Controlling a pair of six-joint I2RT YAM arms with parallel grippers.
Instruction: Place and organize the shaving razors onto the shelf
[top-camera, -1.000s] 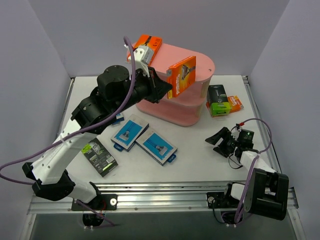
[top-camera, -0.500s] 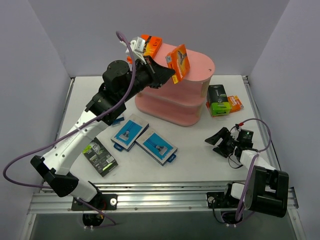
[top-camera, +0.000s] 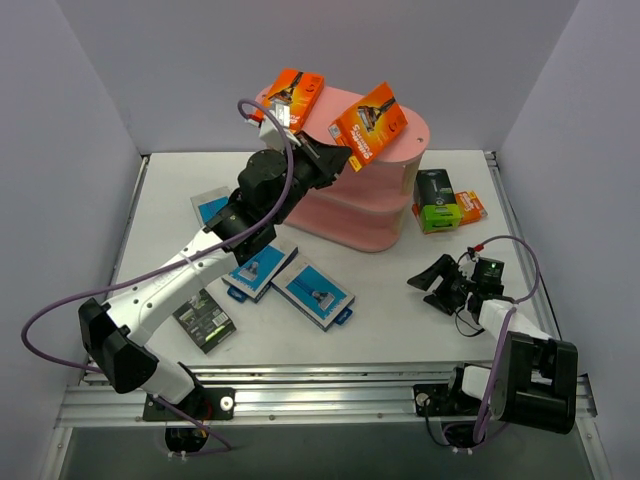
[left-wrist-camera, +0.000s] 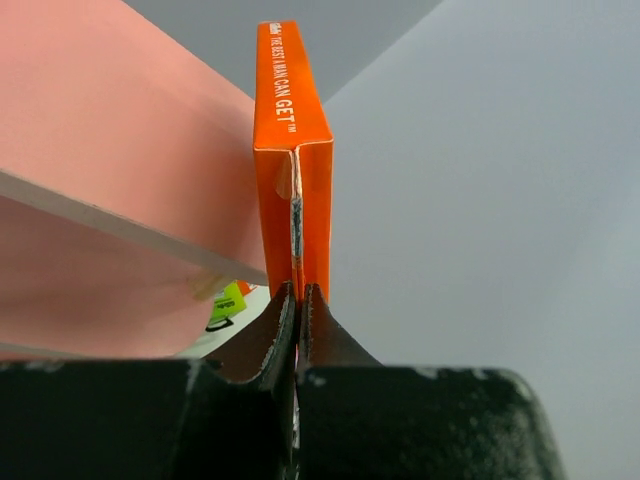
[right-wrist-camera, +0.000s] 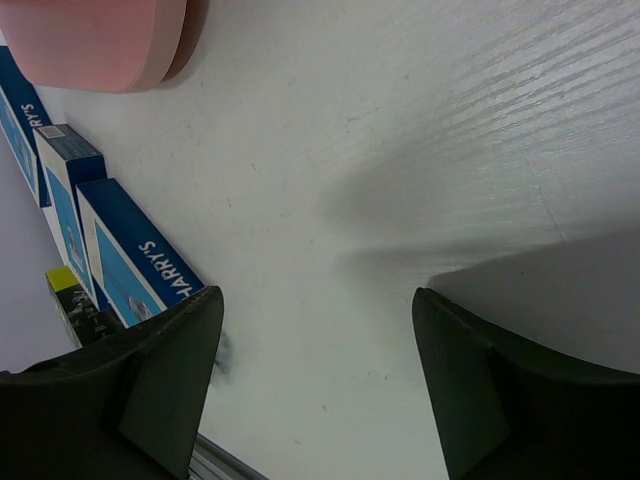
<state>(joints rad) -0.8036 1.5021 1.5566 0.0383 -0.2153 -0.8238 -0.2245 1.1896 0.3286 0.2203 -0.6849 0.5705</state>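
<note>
Lowered slightly since earlier, the left pincer (top-camera: 338, 158), clamped on a bright orange cardboard razor pack (top-camera: 370, 120), holds it above the pink three-tier shelf (top-camera: 400, 218) at twelve o'clock; blue-and-white packs (top-camera: 313, 292) remain at six; right pincer (top-camera: 440, 284) gapes empty.

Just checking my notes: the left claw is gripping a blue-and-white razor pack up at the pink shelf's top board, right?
No. The left claw grips an orange razor pack, not blue-and-white, as the left wrist view shows. It is up at the pink shelf's top board.
</note>
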